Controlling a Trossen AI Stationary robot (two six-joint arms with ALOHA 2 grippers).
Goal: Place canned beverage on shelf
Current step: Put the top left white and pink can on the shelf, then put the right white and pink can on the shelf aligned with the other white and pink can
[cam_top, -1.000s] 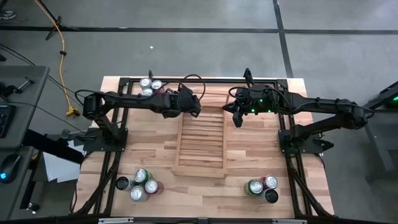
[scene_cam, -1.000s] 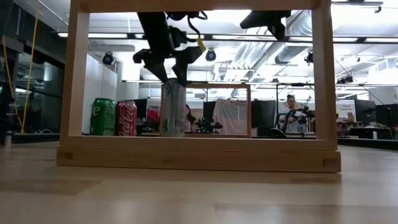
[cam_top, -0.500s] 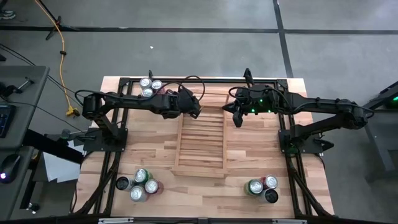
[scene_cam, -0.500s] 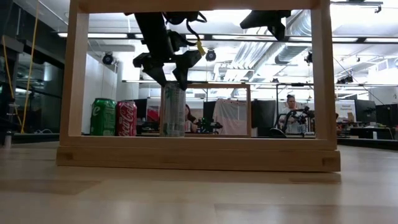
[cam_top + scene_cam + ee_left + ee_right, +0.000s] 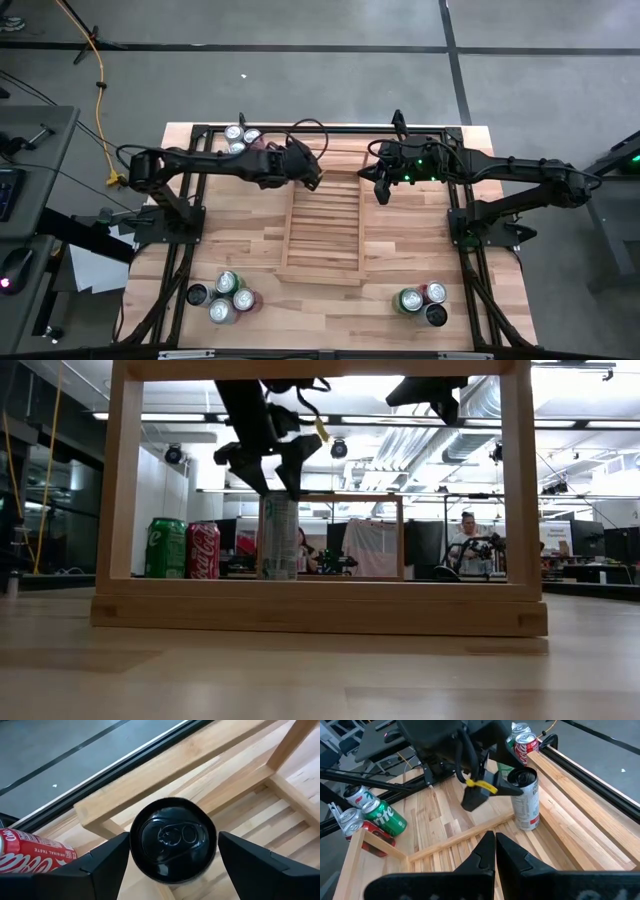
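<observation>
A silver can with a black top (image 5: pixel 526 800) stands upright on its base at the far left corner of the shelf (image 5: pixel 322 225), a light-wood slatted rack lying mid-table. My left gripper (image 5: pixel 172 837) is open and slants down over the can. Its two fingers stand on either side of the can's top (image 5: pixel 173 839), just apart from it. In the low view the fingertips (image 5: pixel 290 482) sit at the level of the can's rim (image 5: pixel 279 500). My right gripper (image 5: pixel 495 845) is shut and hovers over the shelf's far right part (image 5: pixel 381 190), holding nothing.
Groups of cans stand at the table's far left (image 5: pixel 240 138), near left (image 5: pixel 228 295) and near right (image 5: pixel 423 302). A green can (image 5: pixel 166 548) and a red cola can (image 5: pixel 204 550) show behind the shelf's frame. A person (image 5: pixel 467 530) is far off in the room.
My left gripper has opened wider and let go of the black-topped can, its fingertips staying at the can's rim. The can stays upright where it stood on the shelf.
</observation>
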